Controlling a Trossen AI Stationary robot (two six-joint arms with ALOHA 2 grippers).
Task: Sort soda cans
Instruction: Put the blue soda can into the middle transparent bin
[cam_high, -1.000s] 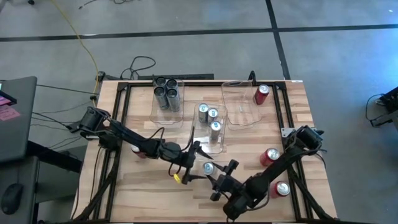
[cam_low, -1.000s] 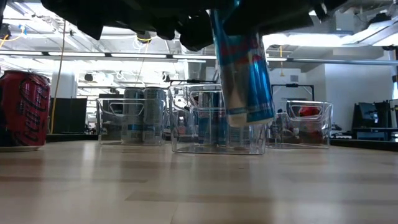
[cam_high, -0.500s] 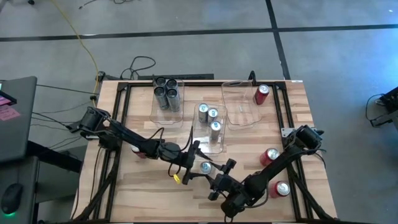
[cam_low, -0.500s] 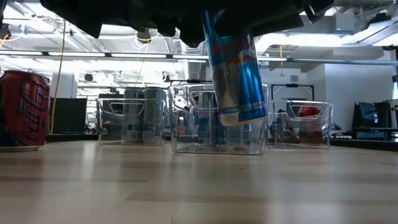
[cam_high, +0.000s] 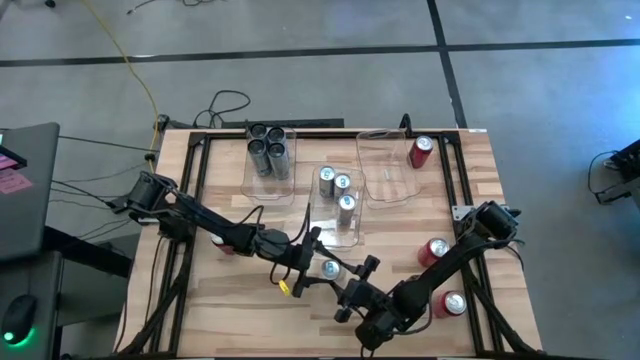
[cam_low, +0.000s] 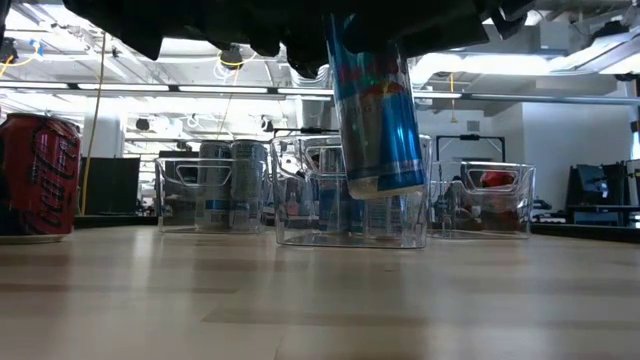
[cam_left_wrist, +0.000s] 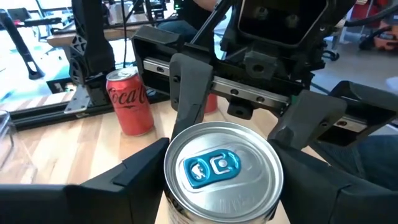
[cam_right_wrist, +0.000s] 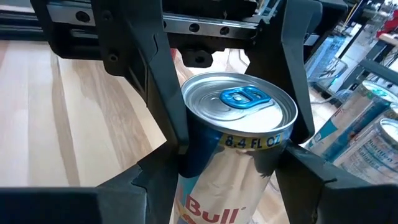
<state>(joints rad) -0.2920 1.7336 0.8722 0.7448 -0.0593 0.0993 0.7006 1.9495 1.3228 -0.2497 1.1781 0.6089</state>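
near the left edge of the counter (cam_high: 230, 300) we see a red coca-cola can (cam_low: 38, 176) standing upright, mostly hidden under the left arm from above. in the leftmost clear bin (cam_high: 250, 185), toward the far edge, stand four dark grey cans (cam_high: 268, 148). the left end effector (cam_high: 316, 258) reaches toward the middle of the near edge, its fingers (cam_left_wrist: 130, 180) against the sides of a silver-blue red bull can (cam_high: 331, 268). the right end effector (cam_high: 350, 280) meets it from the other side, fingers (cam_right_wrist: 155, 186) also clamped on that can, so both are grasping it together. the low view shows the can (cam_low: 375, 115) lifted clear of the counter and slightly tilted. behind it, the middle bin (cam_high: 335, 235) holds three more silver-blue cans (cam_high: 337, 188). the third bin (cam_high: 385, 165), toward the far right corner, holds one red can (cam_high: 420, 151) at its right side. two further red cans (cam_high: 434, 251) sit near the right edge, one (cam_high: 452, 304) close to the near right corner.
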